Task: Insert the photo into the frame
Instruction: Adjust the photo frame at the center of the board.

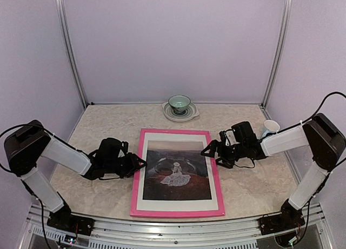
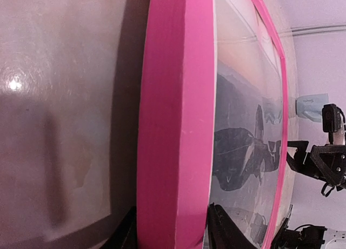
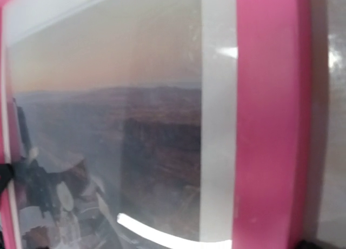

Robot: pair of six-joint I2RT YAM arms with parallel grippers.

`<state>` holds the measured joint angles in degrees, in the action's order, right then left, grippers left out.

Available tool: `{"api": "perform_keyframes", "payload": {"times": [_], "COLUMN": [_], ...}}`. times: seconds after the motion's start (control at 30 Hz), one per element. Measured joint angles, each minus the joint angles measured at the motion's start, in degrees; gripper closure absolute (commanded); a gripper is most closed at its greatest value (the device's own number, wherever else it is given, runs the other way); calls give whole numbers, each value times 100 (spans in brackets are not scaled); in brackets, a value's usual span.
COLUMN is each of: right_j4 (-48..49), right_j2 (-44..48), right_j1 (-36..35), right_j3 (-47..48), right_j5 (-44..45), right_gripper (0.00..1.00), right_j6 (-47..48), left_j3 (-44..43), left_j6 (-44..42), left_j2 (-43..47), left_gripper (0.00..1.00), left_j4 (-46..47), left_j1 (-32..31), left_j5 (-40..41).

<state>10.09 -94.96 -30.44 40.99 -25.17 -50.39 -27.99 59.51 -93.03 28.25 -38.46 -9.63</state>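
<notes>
1. Overhead, the light is soft and even, the picture sharp, the table [image 1: 259, 187] barely shadowed.
2. Left wrist: a bright glare spot on the table, a dark shadow hugging the frame [image 2: 173, 125], its rim blurred.
3. Right wrist: hazy, soft focus, reflections washing over the photo [image 3: 135, 141].

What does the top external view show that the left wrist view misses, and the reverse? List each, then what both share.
Only the top external view: the green cup on its saucer at the back of the table, and the frame as a full rectangle. Only the left wrist view: the left gripper's fingers straddling the frame's pink rail close up, with reflections on the glazing. Both: the frame, the photo inside it, and the right gripper by its right rail.
</notes>
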Motion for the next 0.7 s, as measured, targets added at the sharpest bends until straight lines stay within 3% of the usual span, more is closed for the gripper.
{"api": "perform_keyframes", "payload": {"times": [0.27,0.7], "right_j4": [-37,-485], "right_j2": [-20,-212], "right_j1": [-4,61], "right_j3": [46,490], "right_j5": [-9,505], "right_gripper": [1,1], "right_j6": [17,201], "left_j3": [-96,-966], "left_j6": [-160,-485], "left_j2": [-63,-706], "left_gripper": [37,24], "left_j4": [-35,-186], "left_j1": [-24,11], "left_j5": [-74,4]}}
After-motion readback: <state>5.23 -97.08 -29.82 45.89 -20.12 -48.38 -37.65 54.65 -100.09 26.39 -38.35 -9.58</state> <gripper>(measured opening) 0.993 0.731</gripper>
